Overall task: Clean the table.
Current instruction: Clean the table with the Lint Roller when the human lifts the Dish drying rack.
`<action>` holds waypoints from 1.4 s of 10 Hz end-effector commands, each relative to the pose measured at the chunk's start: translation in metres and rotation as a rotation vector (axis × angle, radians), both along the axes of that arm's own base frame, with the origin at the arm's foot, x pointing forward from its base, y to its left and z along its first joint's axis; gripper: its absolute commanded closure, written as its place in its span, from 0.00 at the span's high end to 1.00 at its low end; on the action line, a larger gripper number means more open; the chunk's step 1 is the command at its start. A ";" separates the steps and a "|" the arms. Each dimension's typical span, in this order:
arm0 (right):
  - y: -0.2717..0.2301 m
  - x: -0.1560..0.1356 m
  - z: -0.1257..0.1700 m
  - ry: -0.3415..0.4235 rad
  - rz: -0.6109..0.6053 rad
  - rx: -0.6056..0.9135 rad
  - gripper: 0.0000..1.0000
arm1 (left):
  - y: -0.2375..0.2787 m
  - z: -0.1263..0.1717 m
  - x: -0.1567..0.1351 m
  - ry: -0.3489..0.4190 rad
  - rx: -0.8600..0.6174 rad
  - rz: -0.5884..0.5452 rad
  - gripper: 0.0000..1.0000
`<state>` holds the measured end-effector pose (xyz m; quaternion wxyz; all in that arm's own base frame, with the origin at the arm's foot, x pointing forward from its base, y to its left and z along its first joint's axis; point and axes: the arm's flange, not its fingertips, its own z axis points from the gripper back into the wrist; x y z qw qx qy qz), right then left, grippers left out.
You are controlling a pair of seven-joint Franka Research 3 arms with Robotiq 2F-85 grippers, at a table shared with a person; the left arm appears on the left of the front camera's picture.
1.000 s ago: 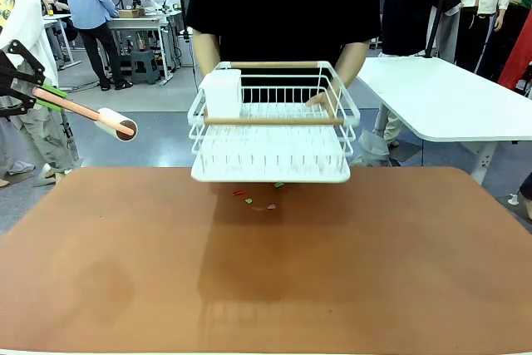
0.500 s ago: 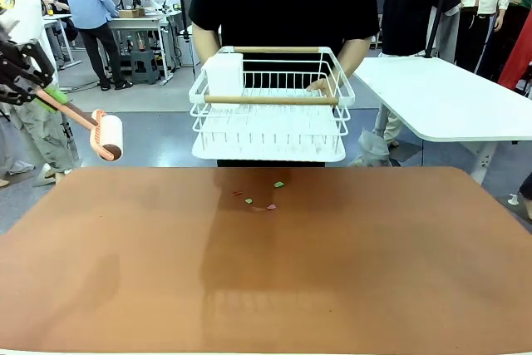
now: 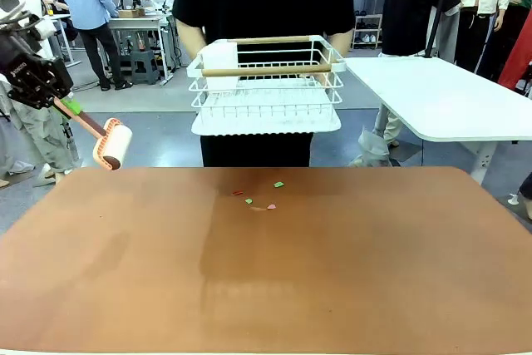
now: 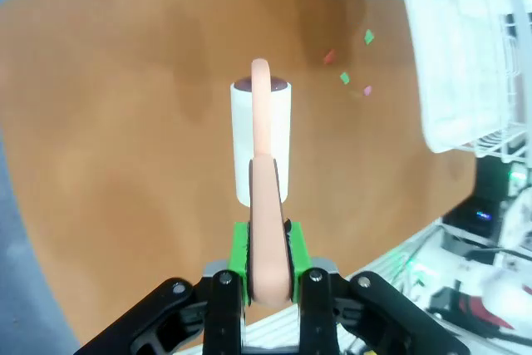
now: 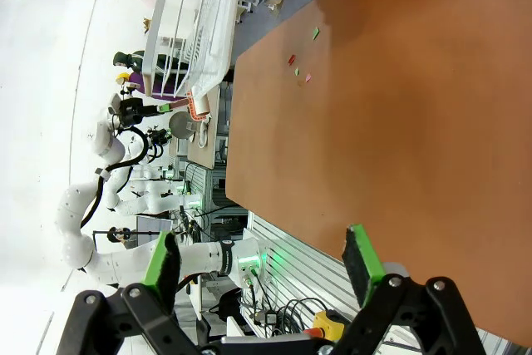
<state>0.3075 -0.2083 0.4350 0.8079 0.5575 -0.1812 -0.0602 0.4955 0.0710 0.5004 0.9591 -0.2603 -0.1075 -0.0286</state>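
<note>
While a person is holding the rack (image 3: 266, 110) clear of the bench (image 3: 349, 280), the left gripper (image 4: 268, 243) is clamping a lint roller (image 4: 260, 143), presumably for the scraps (image 3: 248, 201); the right gripper (image 5: 259, 255) is gaping empty.

Table (image 3: 349, 272): glossy reddish-brown. Scraps (image 3: 248, 200): 2 green, 1 red, 1 pink. Lint roller (image 3: 113, 144): white roll, peach handle. Rack (image 3: 266, 122): white wire grid, tan wooden bars. Left gripper (image 4: 268, 247): black, green pads.

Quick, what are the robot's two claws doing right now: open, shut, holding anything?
Left gripper: closed on the handle of the lint roller.
Right gripper: open, holding nothing.
</note>
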 end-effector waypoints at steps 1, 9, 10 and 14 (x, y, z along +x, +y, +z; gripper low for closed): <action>0.000 -0.002 0.004 -0.014 0.004 0.008 1.00 | 0.005 -0.001 0.016 0.093 -0.037 0.047 0.00; 0.000 -0.002 0.004 -0.014 0.004 0.008 1.00 | 0.004 -0.021 0.029 0.045 -0.051 0.037 0.06; 0.000 -0.002 0.004 -0.014 0.004 0.008 1.00 | 0.003 -0.031 0.040 0.061 -0.084 0.019 0.00; 0.000 -0.002 0.004 -0.014 0.004 0.008 1.00 | 0.013 -0.079 0.096 0.171 -0.153 -0.049 0.00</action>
